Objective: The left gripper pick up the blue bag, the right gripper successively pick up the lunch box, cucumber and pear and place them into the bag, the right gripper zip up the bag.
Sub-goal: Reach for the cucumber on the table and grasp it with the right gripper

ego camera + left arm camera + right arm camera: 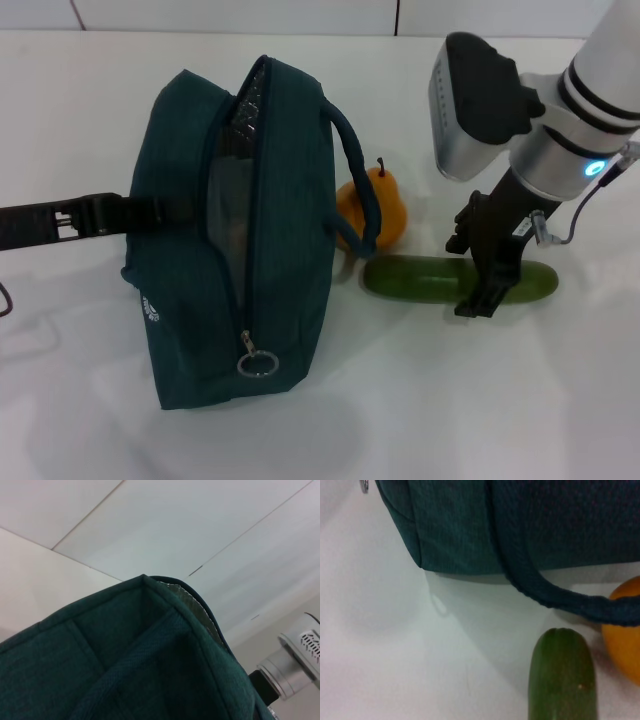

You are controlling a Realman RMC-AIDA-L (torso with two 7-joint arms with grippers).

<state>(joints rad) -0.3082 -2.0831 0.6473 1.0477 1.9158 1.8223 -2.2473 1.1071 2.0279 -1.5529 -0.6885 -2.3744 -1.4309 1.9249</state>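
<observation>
The blue bag (290,200) stands on the white table with its top zipper open, showing a greyish lining. From the left, my left gripper (140,211) is shut on the bag's side; the lower part of its wrist view is filled by the bag's fabric (125,655). The pear (390,215) sits right of the bag, behind a loop handle. The cucumber (415,278) lies in front of the pear. My right gripper (478,272) is down over the cucumber's right half, open, one finger on each side. The right wrist view shows the cucumber's end (562,675), the pear (625,635) and the bag (545,525). The lunch box is out of view.
The zipper's metal ring pull (257,362) hangs at the bag's near end. One bag handle (545,592) drapes toward the pear. The white table (450,400) extends around everything, with a tiled wall behind. My right arm's silver wrist (295,665) shows beyond the bag.
</observation>
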